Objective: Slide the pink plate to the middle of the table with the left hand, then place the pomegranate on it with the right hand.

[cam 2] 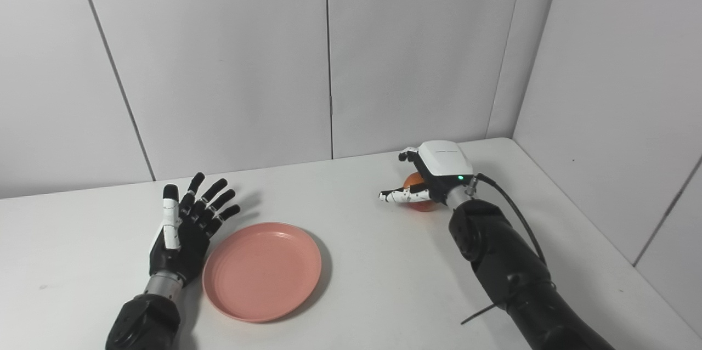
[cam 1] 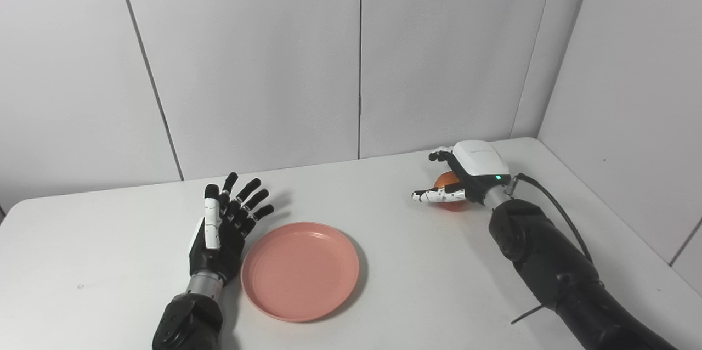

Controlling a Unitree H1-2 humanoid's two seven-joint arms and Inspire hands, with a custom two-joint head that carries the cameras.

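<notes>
At the lower left of the frame, the left robot hand (cam 1: 219, 226) is seen raised on edge with its fingers spread and pointing up and away; nothing is held in it. Its palm side is turned toward the pink plate (cam 1: 300, 270), which lies flat on the desk (cam 1: 384, 295) just beside it, at the lower centre of the frame; whether the hand touches the rim cannot be told. This placement is judged consistent with a sideways push: an open, upright palm set against the plate's left edge would serve to slide it, not to lift it. The plate is empty and is judged to lie roughly in the middle of the desk, so the sliding step appears done or nearly done. At the right of centre, the right robot hand (cam 1: 463, 177) is lowered over the pomegranate (cam 1: 447, 181), which rests toward the far right of the desk, well apart from the plate. The fingers are curled around the fruit from above, with the thumb extended along its near side; whether the grasp is fully closed cannot be told. The fruit is largely hidden by the hand.
</notes>
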